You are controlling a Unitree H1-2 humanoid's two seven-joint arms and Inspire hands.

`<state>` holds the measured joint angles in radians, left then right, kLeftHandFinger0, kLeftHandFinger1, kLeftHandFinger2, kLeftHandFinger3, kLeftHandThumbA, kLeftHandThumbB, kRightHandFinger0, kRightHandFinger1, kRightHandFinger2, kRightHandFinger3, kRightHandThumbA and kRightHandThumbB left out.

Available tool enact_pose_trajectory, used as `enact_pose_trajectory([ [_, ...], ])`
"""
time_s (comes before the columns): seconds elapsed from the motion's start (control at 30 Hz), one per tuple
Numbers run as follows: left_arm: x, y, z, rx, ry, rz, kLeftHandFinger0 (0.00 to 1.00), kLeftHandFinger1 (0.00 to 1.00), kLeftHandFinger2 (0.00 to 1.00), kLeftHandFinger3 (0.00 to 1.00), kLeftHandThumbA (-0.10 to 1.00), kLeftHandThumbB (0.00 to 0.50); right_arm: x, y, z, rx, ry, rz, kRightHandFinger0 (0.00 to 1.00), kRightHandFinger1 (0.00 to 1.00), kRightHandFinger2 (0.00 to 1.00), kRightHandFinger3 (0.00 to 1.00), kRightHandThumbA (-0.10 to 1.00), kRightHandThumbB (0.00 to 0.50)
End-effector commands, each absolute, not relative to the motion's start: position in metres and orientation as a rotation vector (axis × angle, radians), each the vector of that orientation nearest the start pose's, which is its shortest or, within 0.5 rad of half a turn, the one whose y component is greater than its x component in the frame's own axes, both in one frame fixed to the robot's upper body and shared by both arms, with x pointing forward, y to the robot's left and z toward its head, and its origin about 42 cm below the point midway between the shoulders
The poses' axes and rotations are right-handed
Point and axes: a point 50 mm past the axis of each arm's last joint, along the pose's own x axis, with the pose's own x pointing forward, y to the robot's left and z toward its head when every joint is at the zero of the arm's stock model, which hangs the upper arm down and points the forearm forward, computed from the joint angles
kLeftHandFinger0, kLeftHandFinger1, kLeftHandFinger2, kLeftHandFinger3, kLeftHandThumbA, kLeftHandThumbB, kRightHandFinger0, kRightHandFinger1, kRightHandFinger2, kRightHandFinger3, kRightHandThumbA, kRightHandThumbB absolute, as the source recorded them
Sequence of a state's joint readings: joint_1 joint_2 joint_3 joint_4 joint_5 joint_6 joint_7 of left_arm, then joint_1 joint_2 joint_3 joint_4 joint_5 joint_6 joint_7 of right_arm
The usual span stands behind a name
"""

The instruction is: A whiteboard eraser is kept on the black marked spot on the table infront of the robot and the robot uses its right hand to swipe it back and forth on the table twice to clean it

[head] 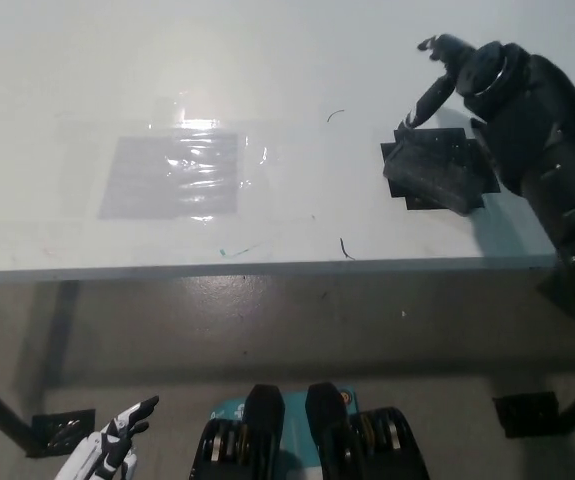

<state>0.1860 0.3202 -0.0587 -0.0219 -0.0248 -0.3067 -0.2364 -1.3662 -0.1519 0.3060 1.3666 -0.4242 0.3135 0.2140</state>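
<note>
One hand matters here: the black right hand (pixel 457 75) hangs over the far right of the table (pixel 267 60), fingers (pixel 422 105) loosely spread and pointing down-left, holding nothing. The eraser (pixel 435 172) lies just below and toward the robot from those fingertips, on the black marked spot (pixel 407 195), its long axis running roughly left to right, slightly slanted. Bare tabletop stretches away to the left, past a shiny taped patch (pixel 172 175); the near edge is close. The white left hand (pixel 107 455) rests low, below the table.

right robot hand (pixel 487 75): black, bulky | left robot hand (pixel 107 450): white, black-accented
</note>
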Motion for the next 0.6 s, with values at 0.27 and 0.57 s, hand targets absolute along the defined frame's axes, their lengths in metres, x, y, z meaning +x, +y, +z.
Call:
enact_pose_trajectory([
  [0.27,0.21,0.298,0.095,0.326,-0.151,-0.343,1.0,1.0,1.0,1.0,0.97,0.369,0.595,-0.15,0.322,-0.921,0.387,0.226,1.0,1.0,1.0,1.0,1.0,0.297],
  [0.57,0.21,0.298,0.096,0.323,-0.159,-0.351,1.0,1.0,1.0,1.0,0.96,0.366,0.589,-0.172,0.289,-1.128,0.466,0.123,1.0,1.0,1.0,1.0,1.0,0.368],
])
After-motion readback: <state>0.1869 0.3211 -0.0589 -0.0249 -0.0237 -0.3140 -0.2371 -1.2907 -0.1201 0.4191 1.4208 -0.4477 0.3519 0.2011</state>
